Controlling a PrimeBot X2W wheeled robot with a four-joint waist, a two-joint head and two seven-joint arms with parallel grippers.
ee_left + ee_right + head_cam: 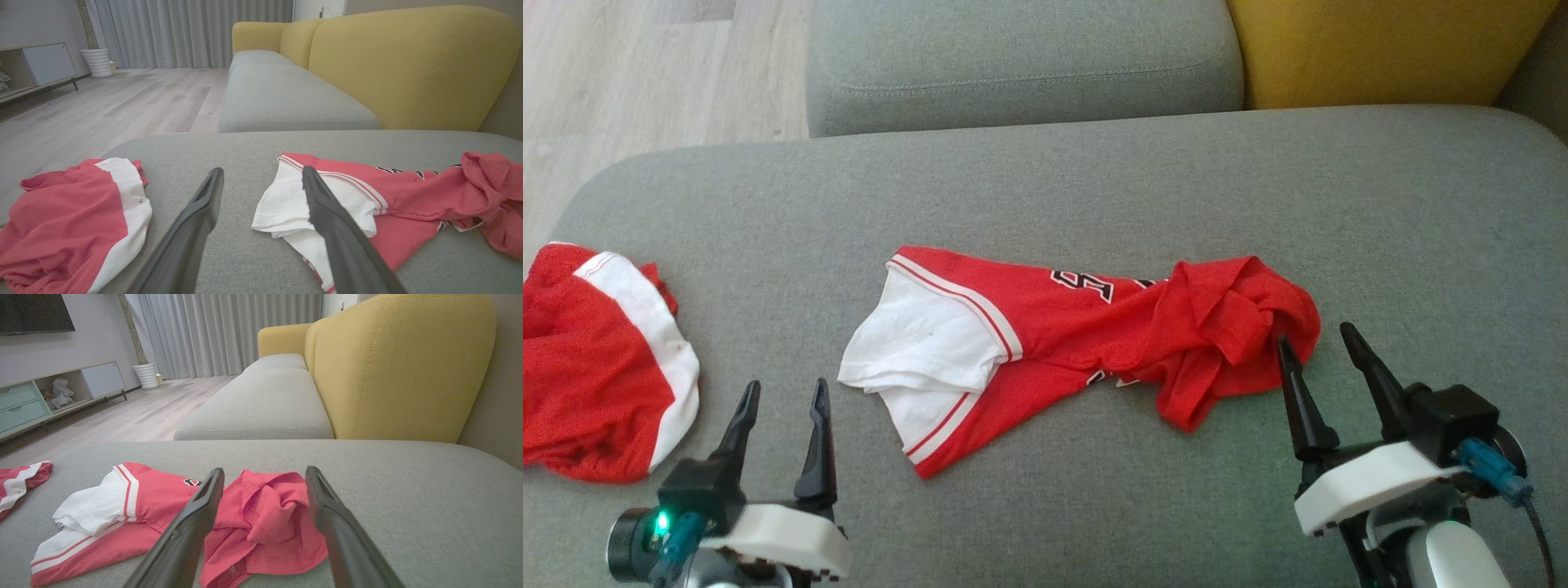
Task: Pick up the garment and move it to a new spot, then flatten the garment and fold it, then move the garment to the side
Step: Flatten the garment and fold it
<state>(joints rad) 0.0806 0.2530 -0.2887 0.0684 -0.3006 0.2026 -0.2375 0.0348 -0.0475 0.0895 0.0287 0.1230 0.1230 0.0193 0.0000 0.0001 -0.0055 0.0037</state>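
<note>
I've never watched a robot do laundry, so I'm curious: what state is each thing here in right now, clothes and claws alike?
Red jersey: crumpled, unfolded, lying on the grey cushion, one end bunched up.
Second red garment: rumpled heap at the cushion's left edge.
Left gripper: open, holding nothing.
Right gripper: open, holding nothing, by the jersey's bunched end.

head: above, looking down | wrists: low, forward | shared: garment [1045,327]

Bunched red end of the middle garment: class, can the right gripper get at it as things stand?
Likely yes: the open right gripper points at the bunched end, close by, with nothing between them.
</note>
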